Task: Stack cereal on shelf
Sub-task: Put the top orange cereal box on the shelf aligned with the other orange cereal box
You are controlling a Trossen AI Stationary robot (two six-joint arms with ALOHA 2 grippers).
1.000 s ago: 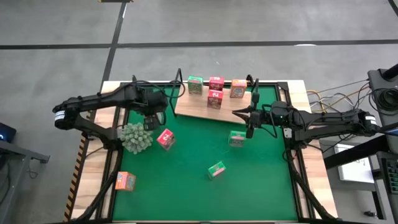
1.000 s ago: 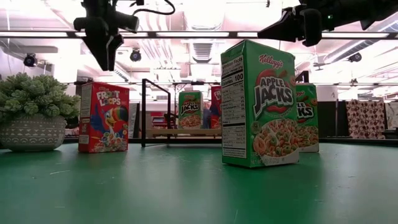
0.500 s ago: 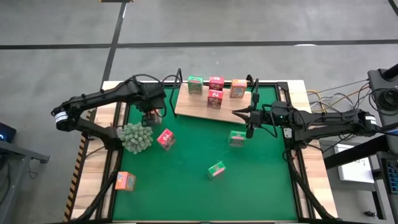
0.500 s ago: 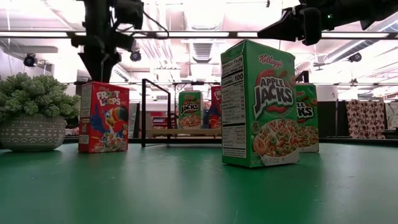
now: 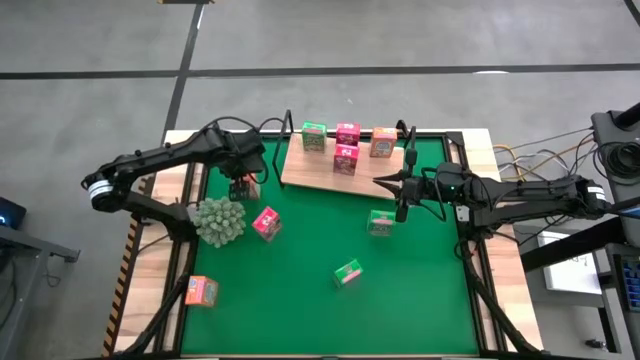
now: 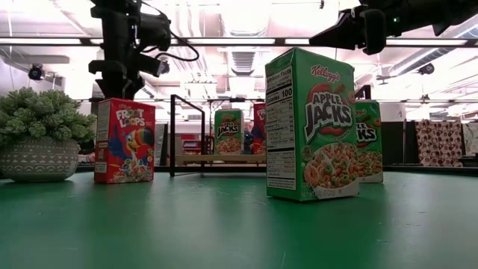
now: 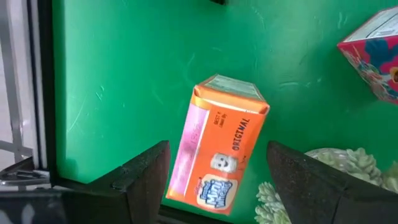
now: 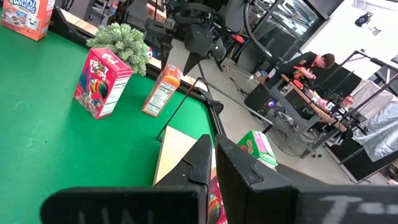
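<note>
An orange cereal box point(image 7: 221, 152) stands upright on the green mat, left of the shelf point(image 5: 310, 172). My left gripper point(image 7: 224, 186) hangs over it, pointing down and open, with one finger on either side of the box and clear of it. The wooden shelf holds a green box point(image 5: 314, 136), two pink-red boxes point(image 5: 347, 133) point(image 5: 345, 158) and an orange box point(image 5: 382, 142). A pink-red box point(image 5: 266, 222) and two green boxes point(image 5: 380, 222) point(image 5: 348, 271) stand on the mat. My right gripper point(image 5: 380, 181) hovers shut and level by the shelf's right near corner.
A grey-green spiky plant in a pot point(image 5: 220, 220) stands just near of the left gripper. Another orange box point(image 5: 201, 291) sits at the mat's near left edge. Black wire uprights point(image 5: 288, 130) rise at the shelf's ends. People work at benches in the room beyond point(image 8: 311, 65).
My left gripper has come down over the orange box by the shelf's left end, sinking behind the pink-red box in the low view. Its fingers stay open. The boxes have not moved.
</note>
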